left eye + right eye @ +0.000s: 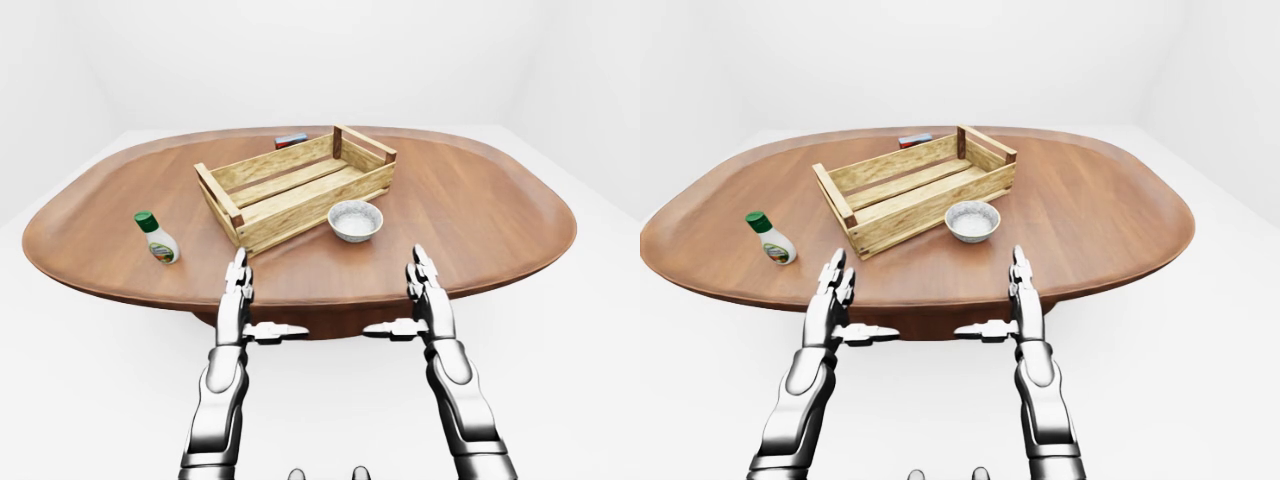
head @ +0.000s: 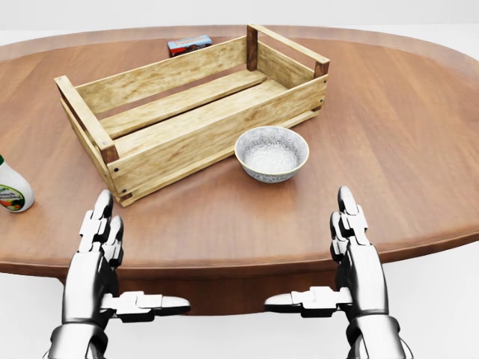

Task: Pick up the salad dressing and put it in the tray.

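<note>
Nearest the camera, bottom of the left-eye view, both chrome arms reach up toward the table edge. Left hand (image 1: 238,292) and right hand (image 1: 425,290) both flat and open, fingers straight and pointing up-view, thumbs stuck out sideways toward each other. Neither hand holds or touches anything; both hover at the near rim of the table (image 1: 480,215), fingertips just over its edge in the head view.

Next up-view: oval brown wood table, glossy, on a white floor (image 1: 90,380). Salad dressing (image 1: 157,238) sits on the table's left part in the left-eye view, up and to the left of the left hand, well apart from it. Small white bottle, green cap, coloured label, leaning a bit, cap tipped to upper left. Head view clips it at the left edge, only the body shows.

Centre: small grey-white bowl (image 2: 272,153), upright, between the two hands' lines, just beside the tray's near long wall; cannot tell if it touches.

Beyond the bowl: tray (image 2: 217,127), a slatted light-wood crate, set diagonally, left end nearer, right end farther. Slat floor visible, nothing seen inside. Bottle is outside it, to its left, clear gap between.

Farthest: small red-and-blue box (image 2: 189,45) lying flat on the table just past the tray's far long wall, partly hidden by it in the eye views.
</note>
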Available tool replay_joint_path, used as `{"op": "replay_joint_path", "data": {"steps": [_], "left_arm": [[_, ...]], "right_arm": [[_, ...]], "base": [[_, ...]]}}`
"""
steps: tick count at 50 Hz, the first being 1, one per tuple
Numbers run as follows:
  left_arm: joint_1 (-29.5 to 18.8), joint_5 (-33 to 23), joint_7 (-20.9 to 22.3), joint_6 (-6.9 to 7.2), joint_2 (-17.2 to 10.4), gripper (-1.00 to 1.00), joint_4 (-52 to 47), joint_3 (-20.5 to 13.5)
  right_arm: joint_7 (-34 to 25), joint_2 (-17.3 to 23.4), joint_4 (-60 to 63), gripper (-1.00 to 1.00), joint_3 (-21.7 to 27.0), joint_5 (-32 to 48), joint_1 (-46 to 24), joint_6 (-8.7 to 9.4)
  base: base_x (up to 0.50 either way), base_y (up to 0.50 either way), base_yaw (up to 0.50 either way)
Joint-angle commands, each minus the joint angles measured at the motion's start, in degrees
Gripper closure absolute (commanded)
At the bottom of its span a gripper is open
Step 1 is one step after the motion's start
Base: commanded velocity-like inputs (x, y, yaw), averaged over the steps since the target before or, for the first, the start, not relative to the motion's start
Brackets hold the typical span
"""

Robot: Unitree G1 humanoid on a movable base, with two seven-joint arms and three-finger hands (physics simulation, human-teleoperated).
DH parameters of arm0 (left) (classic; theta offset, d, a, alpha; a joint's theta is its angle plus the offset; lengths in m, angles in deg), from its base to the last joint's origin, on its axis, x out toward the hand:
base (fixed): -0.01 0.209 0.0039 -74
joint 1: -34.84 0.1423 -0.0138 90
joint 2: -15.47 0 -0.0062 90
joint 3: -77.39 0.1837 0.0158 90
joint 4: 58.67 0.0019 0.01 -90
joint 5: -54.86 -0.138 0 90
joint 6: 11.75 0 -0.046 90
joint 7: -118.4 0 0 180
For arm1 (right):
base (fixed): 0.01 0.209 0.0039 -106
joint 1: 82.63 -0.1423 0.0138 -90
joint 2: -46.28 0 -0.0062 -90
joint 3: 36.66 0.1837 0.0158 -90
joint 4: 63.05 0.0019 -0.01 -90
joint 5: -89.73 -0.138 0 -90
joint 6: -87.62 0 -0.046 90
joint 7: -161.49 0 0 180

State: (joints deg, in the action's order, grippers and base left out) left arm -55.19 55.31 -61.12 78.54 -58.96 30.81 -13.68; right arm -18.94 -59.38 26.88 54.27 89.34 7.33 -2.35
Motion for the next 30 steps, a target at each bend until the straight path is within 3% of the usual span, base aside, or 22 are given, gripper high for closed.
{"op": "replay_joint_path", "data": {"steps": [1,3,4,5,6,8,9,10,13,15,20,23,30], "left_arm": [[-0.35,1.13,0.64,0.72,-0.83,-1.0,-0.97,-2.03],[-0.28,1.5,1.0,1.44,-0.99,-1.0,-1.76,-2.13],[-0.07,1.75,1.32,2.37,-1.16,-1.0,-3.13,-2.26],[0.02,2.38,2.02,4.37,-1.7,-1.0,-5.59,-2.84],[0.03,2.33,2.14,4.52,-1.64,-1.0,-5.76,-2.95],[-0.72,4.82,2.67,4.71,-3.2,-1.0,-10.95,-6.52],[-1.21,6.09,2.64,4.71,-4.14,-1.0,-13.43,-8.78],[-1.67,6.64,2.53,4.71,-4.93,-1.0,-14.81,-10.53],[-3.32,11.08,2.25,4.71,-8.63,-1.0,-19.78,-18.7],[-4.25,14.98,1.96,4.71,-12.74,-1.0,-23.75,-26.73],[-4.95,23.19,0.91,4.71,-19.88,-1.0,-25.77,-40.37],[-4.69,25.26,0.42,4.71,-22.1,-1.0,-25.08,-43.39],[-4.42,28.04,-0.65,4.71,-25.09,-1.0,-22.46,-47.18]], "right_arm": [[0.14,0.62,-0.09,-1.0,1.43,-0.11,-0.06,0.13],[0.21,0.62,-0.28,-1.0,1.44,-0.12,-0.11,-0.4],[0.28,0.65,-0.28,-1.0,1.42,-0.03,-0.11,-0.4],[-0.73,1.73,0.07,-1.0,0.59,2.22,0.05,0.66],[-0.63,2.64,0.18,-1.0,0.04,5.82,0.1,0.93],[0.32,2.52,0.2,-1.0,0.4,9.03,0.09,0.81],[1.52,2.3,-0.47,-1.0,0.79,10.06,-0.13,-1.17],[2.55,2.12,-0.74,-1.0,1.09,10.94,-0.23,-1.96],[8.88,1.52,-1.22,-1.0,2.08,14.6,-0.44,-3.59],[14.53,1.09,-1.65,-1.0,2.8,16.85,-0.64,-5.01],[24.51,0.08,-2.65,-1.0,4.04,17.15,-1.08,-5.02],[26.76,0.38,-3.93,-1.0,3.91,15.65,-1.51,-5.02],[25.29,1.36,-4.16,-1.0,3.06,15.81,-1.55,-5.02]], "base": [[0.0,0.0,0.0],[0.0,0.0,0.0],[0.0,0.0,0.0],[0.0,0.0,0.0],[0.0,0.0,0.0],[0.0,0.0,0.0],[0.0,0.0,0.0],[0.0,0.0,0.0],[0.0,0.0,0.0],[0.0,0.0,0.0],[0.0,0.0,0.0],[0.0,0.0,0.0],[0.0,0.0,0.0]]}}
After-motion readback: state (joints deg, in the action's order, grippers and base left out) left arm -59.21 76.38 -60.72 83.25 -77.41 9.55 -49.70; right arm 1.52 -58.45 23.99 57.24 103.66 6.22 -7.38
